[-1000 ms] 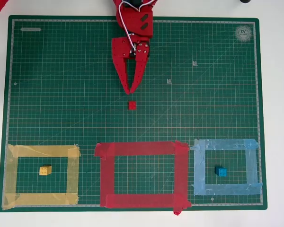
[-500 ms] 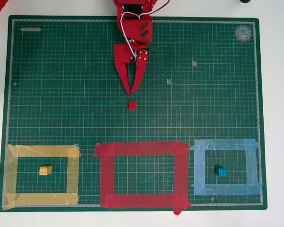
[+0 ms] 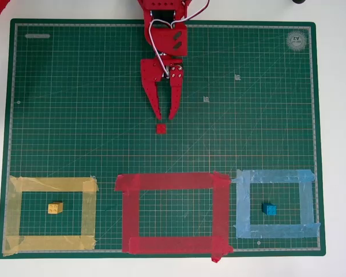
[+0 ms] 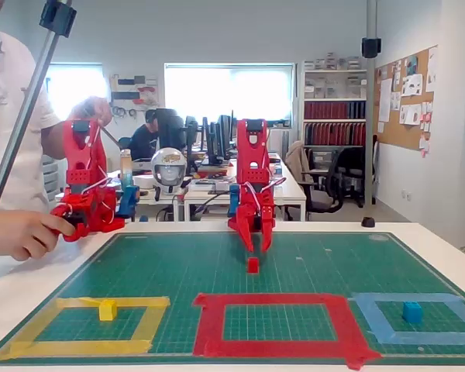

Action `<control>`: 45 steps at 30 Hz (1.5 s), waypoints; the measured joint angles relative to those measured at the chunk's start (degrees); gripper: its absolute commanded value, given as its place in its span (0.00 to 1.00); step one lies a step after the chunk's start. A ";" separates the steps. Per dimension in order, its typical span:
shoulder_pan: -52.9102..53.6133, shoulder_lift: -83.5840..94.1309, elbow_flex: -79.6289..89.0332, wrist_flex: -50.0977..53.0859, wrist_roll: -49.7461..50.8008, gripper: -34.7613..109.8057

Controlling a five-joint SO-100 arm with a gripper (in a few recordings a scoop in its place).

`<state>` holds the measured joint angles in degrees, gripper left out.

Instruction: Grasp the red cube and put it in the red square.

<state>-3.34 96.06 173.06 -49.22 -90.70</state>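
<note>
The tiny red cube point(image 3: 161, 128) point(image 4: 253, 264) lies on the green cutting mat, above the red square in the overhead view. The red square point(image 3: 172, 213) point(image 4: 276, 322) is a wide red tape frame at the mat's lower middle, with nothing inside it. My red gripper point(image 3: 165, 118) point(image 4: 256, 249) points down at the cube from above, its fingertips just short of it, the left one in line with it and the right one past its right side. The jaws are open with a small gap and hold nothing.
A yellow tape frame point(image 3: 50, 214) holds a yellow cube point(image 3: 55, 208) at the lower left. A light blue tape frame point(image 3: 276, 203) holds a blue cube point(image 3: 269, 209) at the lower right. The mat point(image 3: 75, 115) ends in white table.
The gripper's jaws have spread from nearly shut to a small gap, and its tips have moved down a little toward the red cube. The cubes have not moved.
</note>
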 measured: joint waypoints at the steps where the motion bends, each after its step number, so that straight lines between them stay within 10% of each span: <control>1: 0.00 0.00 0.00 0.00 -0.44 0.34; 45: 0.97 7.29 -14.33 33.75 -0.18 0.34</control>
<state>-2.37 103.36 158.73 -15.47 -90.88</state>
